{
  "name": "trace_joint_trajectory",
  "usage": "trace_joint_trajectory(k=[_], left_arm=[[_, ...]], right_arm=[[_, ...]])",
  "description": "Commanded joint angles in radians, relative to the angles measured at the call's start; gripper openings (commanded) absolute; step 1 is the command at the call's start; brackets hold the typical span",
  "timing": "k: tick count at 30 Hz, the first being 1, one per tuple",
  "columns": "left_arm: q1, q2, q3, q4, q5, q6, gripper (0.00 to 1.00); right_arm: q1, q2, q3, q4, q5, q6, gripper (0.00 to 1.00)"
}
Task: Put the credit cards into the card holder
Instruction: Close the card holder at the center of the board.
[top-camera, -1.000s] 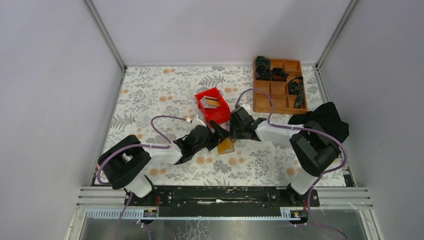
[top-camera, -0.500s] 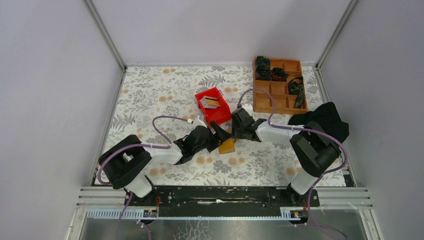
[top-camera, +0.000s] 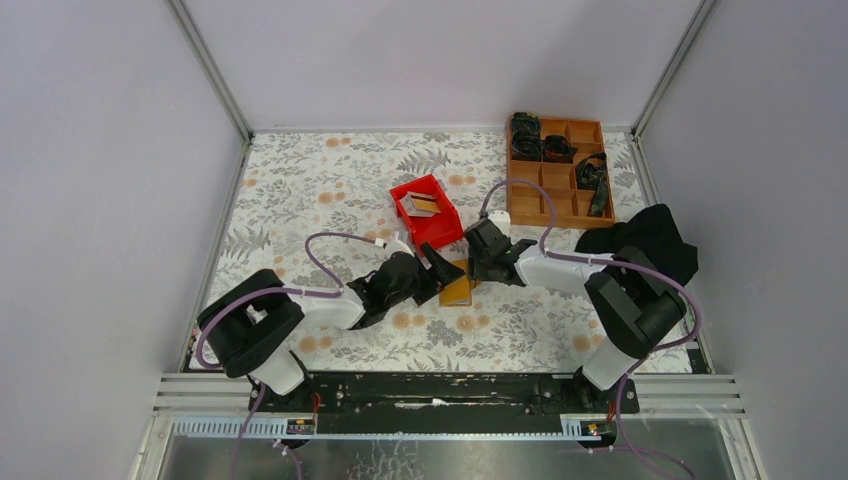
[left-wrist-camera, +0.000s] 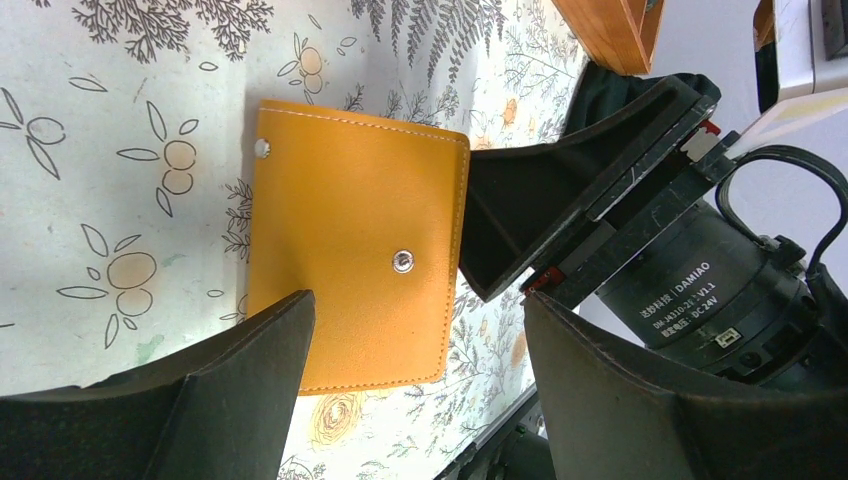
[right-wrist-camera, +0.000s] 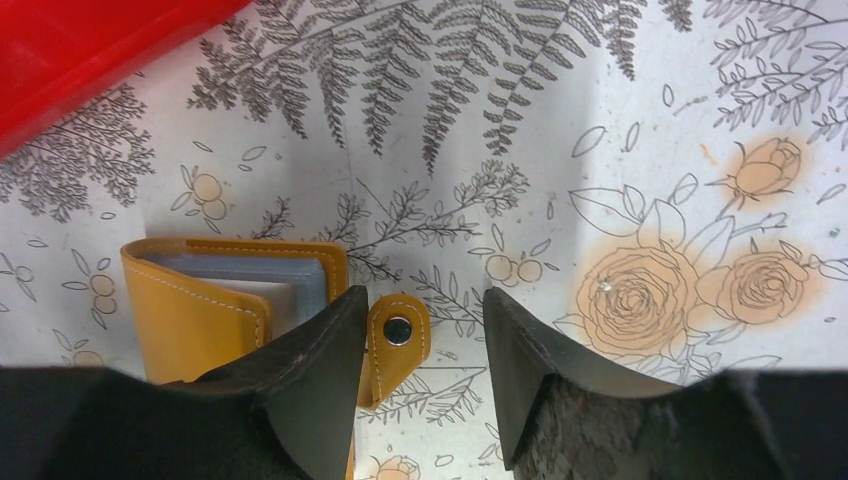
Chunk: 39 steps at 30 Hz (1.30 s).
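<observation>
The card holder (left-wrist-camera: 355, 250) is a tan-orange wallet, lying folded on the flowered cloth with a snap on its face. It lies between the two grippers (top-camera: 456, 291). My left gripper (left-wrist-camera: 415, 390) is open just short of its near edge, touching nothing. My right gripper (right-wrist-camera: 425, 370) is open at the holder's other side. The holder's snap tab (right-wrist-camera: 398, 335) stands between its fingers, against the left one and clear of the right one. Grey and pale flat layers (right-wrist-camera: 285, 278) show inside the holder's open edge; I cannot tell whether they are credit cards or pockets.
A red bin (top-camera: 425, 210) with a small flat pale thing in it stands just behind the grippers. An orange-brown compartment tray (top-camera: 555, 170) with dark items is at the back right. A black cloth (top-camera: 650, 240) lies by the right arm.
The right gripper has shifted slightly to the right. The card holder, slightly askew before, now lies straighter on the cloth. The left gripper has stayed put.
</observation>
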Motion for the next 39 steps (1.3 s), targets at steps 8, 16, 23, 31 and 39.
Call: trace_joint_trajectory(k=[8, 16, 23, 31, 39], left_arm=[[0.004, 0.008, -0.001, 0.051, 0.023, 0.024, 0.84], [0.005, 0.02, 0.008, 0.06, 0.038, 0.038, 0.84], [0.005, 0.023, 0.02, -0.001, 0.031, 0.074, 0.82], [-0.005, 0.049, 0.056, -0.129, 0.023, 0.137, 0.73], [-0.069, 0.135, 0.195, -0.31, -0.033, 0.28, 0.66]], right_arm=[[-0.004, -0.041, -0.044, -0.212, 0.027, 0.035, 0.54], [-0.004, -0.068, -0.036, -0.222, 0.03, 0.043, 0.54], [-0.004, -0.086, -0.018, -0.23, 0.026, 0.042, 0.54], [-0.005, -0.076, -0.009, -0.226, 0.016, 0.039, 0.54], [-0.004, -0.071, -0.004, -0.225, 0.009, 0.033, 0.54]])
